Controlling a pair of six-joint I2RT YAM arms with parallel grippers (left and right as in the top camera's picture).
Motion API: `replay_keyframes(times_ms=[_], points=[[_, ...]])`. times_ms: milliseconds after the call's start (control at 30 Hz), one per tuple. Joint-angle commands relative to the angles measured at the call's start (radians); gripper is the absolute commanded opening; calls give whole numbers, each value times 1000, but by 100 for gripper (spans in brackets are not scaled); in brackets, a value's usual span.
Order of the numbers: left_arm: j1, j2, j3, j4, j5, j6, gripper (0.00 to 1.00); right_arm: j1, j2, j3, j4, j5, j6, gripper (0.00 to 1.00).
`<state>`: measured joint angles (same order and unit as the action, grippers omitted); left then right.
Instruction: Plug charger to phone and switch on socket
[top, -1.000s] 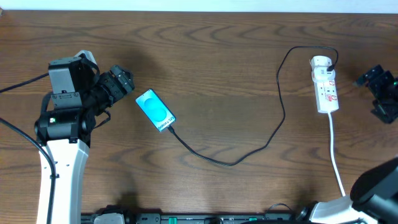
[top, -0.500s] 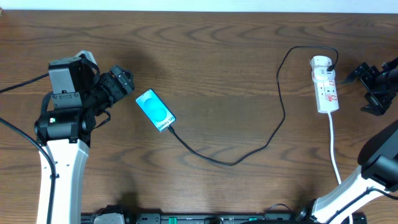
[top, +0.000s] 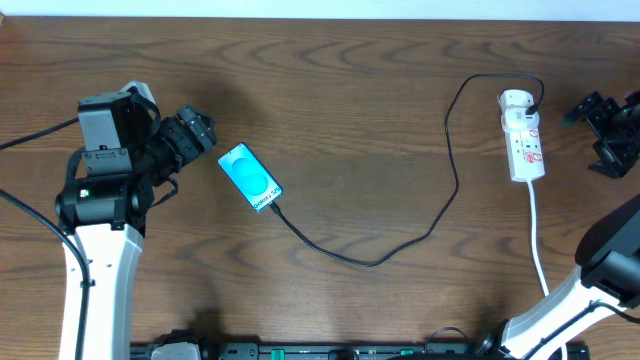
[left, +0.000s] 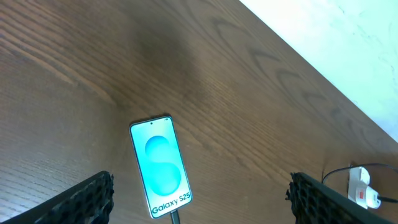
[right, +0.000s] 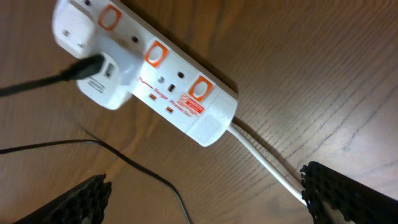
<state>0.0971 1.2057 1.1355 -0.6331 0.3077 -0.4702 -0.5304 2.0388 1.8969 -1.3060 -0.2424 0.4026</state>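
Since before, my black right gripper (right: 202, 180) slid toward the brown wooden table's (top: 350, 90) far edge, open, bare wood before the white power strip (top: 522, 140); left gripper (left: 199, 186) open near the turquoise phone (left: 160, 167).

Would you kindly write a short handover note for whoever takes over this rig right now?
Left gripper: open, empty, beside the phone, not touching it.
Right gripper: open, empty, right of the power strip, clear of it.
Charger cable: runs from the phone's lower end to a white adapter at the strip's cord-free end.
Done: cable tip appears plugged into the phone.
Left: press the orange switch beside the adapter; whether it is already on cannot be told.
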Motion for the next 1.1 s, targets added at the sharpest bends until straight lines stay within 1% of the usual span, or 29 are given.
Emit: replay_keyframes(times_ms=[0,200,300,433,533,633,667,933,1067], points=[[4,2,1,-6,-14,18,91,16,9,43,-6,0,11,97],[4,2,1,-6,-14,24,90,16,13,58,-12,-1,-8,97],[4,2,1,-6,-14,24,90,16,36,62,-21,-16,-40,96],[4,2,1,-6,-14,24,90,16,114,92,-53,-50,-81,96],[4,2,1,-6,-14,24,90,16,187,133,-86,-48,-105,93],[4,2,1,-6,-14,24,90,16,250,179,-108,-44,-112,93],[4,2,1,-6,-14,24,91,16,262,185,-107,-44,-112,95],[4,2,1,-6,-14,24,90,16,273,196,-92,21,-104,98],[4,2,1,-6,-14,24,91,14,273,196,-86,35,-100,98]])
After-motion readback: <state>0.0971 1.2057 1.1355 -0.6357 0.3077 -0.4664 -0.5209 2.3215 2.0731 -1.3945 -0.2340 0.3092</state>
